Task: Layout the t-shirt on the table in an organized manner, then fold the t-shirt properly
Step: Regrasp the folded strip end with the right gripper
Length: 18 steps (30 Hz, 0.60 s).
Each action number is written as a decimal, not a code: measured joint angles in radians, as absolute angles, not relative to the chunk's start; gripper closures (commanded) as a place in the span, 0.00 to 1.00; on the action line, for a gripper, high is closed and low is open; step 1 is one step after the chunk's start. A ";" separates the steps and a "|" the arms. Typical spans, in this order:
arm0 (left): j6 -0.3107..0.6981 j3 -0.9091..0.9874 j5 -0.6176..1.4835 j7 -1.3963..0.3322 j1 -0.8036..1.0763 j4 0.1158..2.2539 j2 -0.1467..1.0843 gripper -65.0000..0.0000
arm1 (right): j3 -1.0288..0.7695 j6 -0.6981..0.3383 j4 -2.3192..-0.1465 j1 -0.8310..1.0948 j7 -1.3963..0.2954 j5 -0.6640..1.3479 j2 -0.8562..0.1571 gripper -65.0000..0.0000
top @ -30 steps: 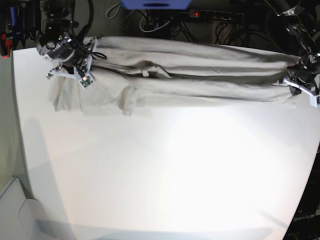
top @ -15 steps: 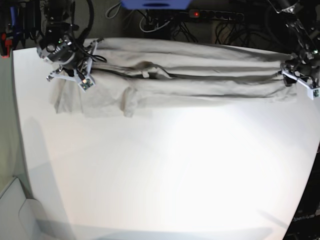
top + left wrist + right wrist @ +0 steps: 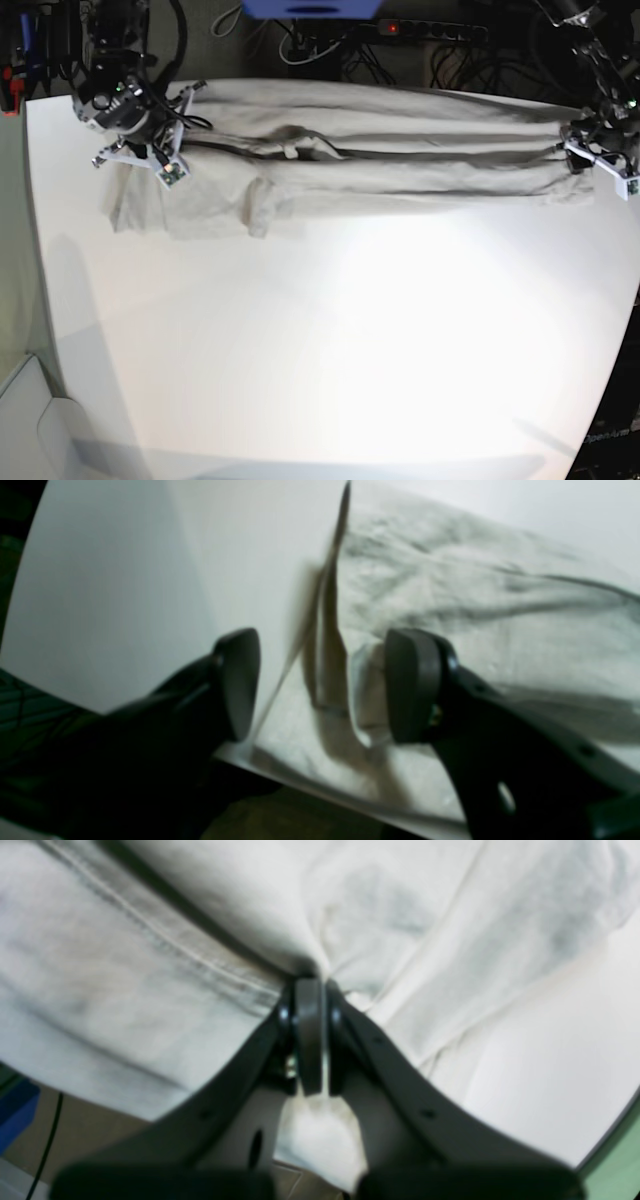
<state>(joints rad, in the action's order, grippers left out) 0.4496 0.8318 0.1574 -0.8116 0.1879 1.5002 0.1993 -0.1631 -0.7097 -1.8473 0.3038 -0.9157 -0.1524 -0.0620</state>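
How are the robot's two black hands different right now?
The left hand has its jaws spread apart, with only a thin edge of the light grey-beige cotton t-shirt standing loose between them. The right hand is pinched shut on a fold of that t-shirt. The left hand sits at the shirt's end by the white table's edge; the right hand is over bunched cloth at the other end. Both are dark with rounded pads.

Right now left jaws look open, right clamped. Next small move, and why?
Probably back the left gripper clear of the t-shirt: its jaws stand apart with a loose fold between them, ungripped. The right gripper is shut on cloth at the other end.
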 measured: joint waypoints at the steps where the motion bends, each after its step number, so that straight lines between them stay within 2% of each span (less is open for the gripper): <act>1: 0.450 0.831 0.157 -0.812 0.188 1.499 0.199 0.41 | -0.162 -0.710 -1.850 0.306 -0.915 -0.150 -0.070 1.00; 7: 0.450 0.831 0.158 -0.812 0.187 1.499 0.199 0.41 | -0.162 -0.710 -1.852 0.311 -0.915 -0.152 -0.085 1.00; 9: 0.450 0.831 0.157 -0.812 0.186 1.498 0.199 0.41 | -0.162 -0.710 -1.852 0.311 -0.915 -0.149 -0.095 0.97; 11: 0.450 0.829 0.158 -0.812 0.185 1.498 0.199 0.41 | -0.162 -0.710 -1.852 0.311 -0.915 -0.152 -0.100 0.89; 18: 0.450 0.829 0.158 -0.811 0.183 1.497 0.193 0.41 | -0.167 -0.710 -1.894 0.314 -1.018 -0.159 -0.164 0.50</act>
<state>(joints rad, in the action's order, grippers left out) 0.4496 0.8288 0.1577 -0.8112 0.1829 1.4975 0.1932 -0.1673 -0.7097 -1.8942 0.3141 -1.0183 -0.1593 -0.1638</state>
